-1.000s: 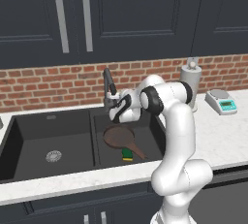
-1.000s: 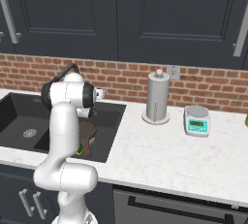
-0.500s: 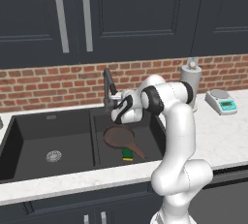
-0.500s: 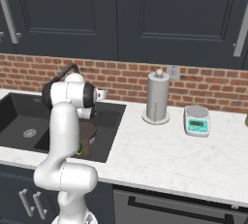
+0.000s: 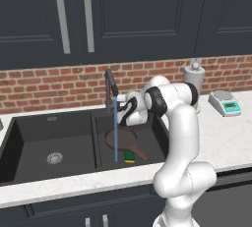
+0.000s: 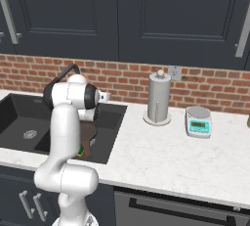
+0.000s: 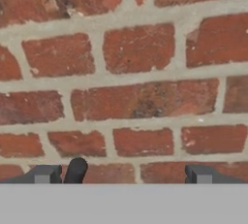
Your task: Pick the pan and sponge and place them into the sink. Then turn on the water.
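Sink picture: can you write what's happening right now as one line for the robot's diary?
pan: in sink, right basin | sponge: beside pan | water: running | gripper: open, empty, facing brick wall

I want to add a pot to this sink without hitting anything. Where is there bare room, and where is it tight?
The left basin of the sink is bare apart from its drain. The right basin is crowded: the pan, the sponge and the water are there, with the gripper by the faucet.
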You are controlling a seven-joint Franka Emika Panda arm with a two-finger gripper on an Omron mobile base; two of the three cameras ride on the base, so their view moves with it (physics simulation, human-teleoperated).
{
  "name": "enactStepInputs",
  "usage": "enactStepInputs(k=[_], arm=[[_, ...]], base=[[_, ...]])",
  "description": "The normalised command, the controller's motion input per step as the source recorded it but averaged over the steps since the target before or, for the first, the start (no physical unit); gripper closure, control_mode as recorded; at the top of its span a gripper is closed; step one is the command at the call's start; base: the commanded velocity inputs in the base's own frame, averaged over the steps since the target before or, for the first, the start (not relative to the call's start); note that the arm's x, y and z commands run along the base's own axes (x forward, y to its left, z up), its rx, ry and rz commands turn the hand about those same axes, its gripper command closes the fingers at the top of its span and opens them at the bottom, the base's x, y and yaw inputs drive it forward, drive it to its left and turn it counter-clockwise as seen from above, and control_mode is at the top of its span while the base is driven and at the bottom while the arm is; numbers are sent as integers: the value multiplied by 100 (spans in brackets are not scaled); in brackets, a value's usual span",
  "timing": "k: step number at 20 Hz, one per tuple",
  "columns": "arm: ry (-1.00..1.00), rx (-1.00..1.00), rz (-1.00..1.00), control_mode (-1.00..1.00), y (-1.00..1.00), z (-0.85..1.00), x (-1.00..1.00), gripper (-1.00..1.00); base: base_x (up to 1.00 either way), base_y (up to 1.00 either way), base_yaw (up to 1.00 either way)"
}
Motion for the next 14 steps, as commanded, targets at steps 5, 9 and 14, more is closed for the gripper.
enactStepInputs(k=[5, 9, 14], arm=[[0, 0, 0, -100, -56, 0, 0, -100], [0, 0, 0, -100, -39, 0, 0, -100], [0, 0, 0, -100, -18, 0, 0, -100]], base=[[0, 0, 0], [0, 0, 0], [0, 0, 0]])
